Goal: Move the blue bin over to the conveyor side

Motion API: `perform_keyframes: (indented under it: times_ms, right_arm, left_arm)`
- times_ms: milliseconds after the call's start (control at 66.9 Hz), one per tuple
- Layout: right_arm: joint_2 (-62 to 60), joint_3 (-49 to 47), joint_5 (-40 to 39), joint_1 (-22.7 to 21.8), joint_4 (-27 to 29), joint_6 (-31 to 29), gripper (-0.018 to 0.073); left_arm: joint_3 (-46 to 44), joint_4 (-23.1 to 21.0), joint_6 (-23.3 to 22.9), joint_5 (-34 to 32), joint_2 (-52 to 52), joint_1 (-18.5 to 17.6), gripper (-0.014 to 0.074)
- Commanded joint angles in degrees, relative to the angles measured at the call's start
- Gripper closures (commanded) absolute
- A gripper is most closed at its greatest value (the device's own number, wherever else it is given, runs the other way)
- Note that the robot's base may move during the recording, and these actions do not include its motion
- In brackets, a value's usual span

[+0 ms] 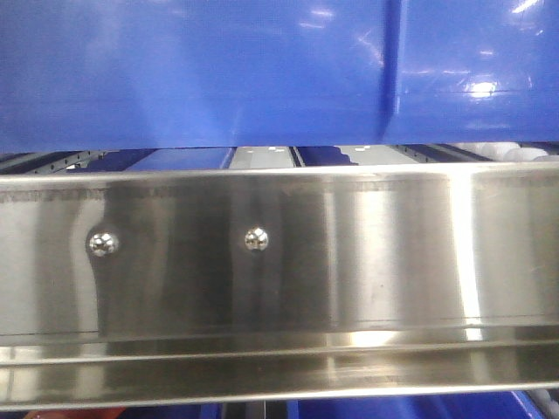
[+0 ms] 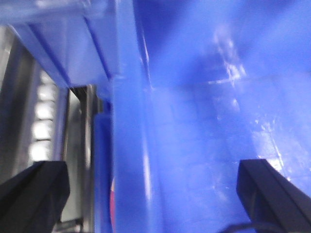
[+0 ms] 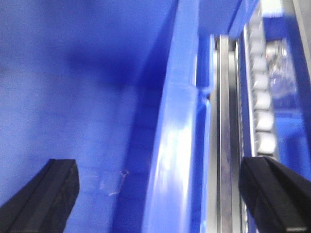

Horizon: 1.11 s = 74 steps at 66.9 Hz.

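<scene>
The blue bin (image 1: 262,70) fills the top of the front view, its glossy wall standing just behind a steel rail. In the left wrist view my left gripper (image 2: 153,182) is open, straddling the bin's left rim (image 2: 129,145): one black finger (image 2: 34,194) is outside and the other (image 2: 272,194) is over the bin's inside. In the right wrist view my right gripper (image 3: 160,172) is also open across the right rim (image 3: 177,145), with one finger (image 3: 48,194) inside and one (image 3: 277,194) outside. Neither pair of fingers touches the wall. The conveyor is partly in view beside the bin.
A wide stainless-steel rail (image 1: 279,262) with two bolts crosses the front view below the bin. Rows of white rollers (image 2: 43,111) (image 3: 262,102) and steel rails run close alongside each outer wall of the bin. More blue plastic shows beyond the rollers (image 3: 291,131).
</scene>
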Motion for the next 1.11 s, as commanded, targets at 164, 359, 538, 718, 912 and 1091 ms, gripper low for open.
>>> perform_keyframes:
  times_ms: [164,359,538,718,912,1091]
  right_arm:
    - [0.57,-0.22,-0.68,0.07,-0.9,0.13,0.0008]
    - [-0.86,3.53,-0.68,0.07,-0.9,0.13,0.0008]
    - [-0.92,4.1,-0.68,0.07,-1.01,0.13,0.0008]
    - [-0.82,3.99,-0.68,0.07,-1.01,0.85,0.0008]
    - [-0.58,3.99,-0.68,0.07,-1.01,2.7,0.0008]
    - [-0.59,3.99,-0.68,0.07,-1.01,3.27,0.0008]
  left_arm:
    - [-0.47,-1.0,-0.54,-0.45,0.42,-0.1,-0.0005]
    - [-0.47,-0.88,-0.54,-0.45,0.42,-0.1,-0.0005]
    - [-0.47,-0.88,-0.54,-0.45,0.42,-0.1,-0.0005]
    - [-0.47,-0.61,-0.54,-0.45,0.42,-0.1,-0.0005]
    - [-0.47,-0.61,-0.54,-0.45,0.31,-0.1,-0.0005]
    - [-0.36,-0.83,-0.54,-0.45,0.31,0.44,-0.0005]
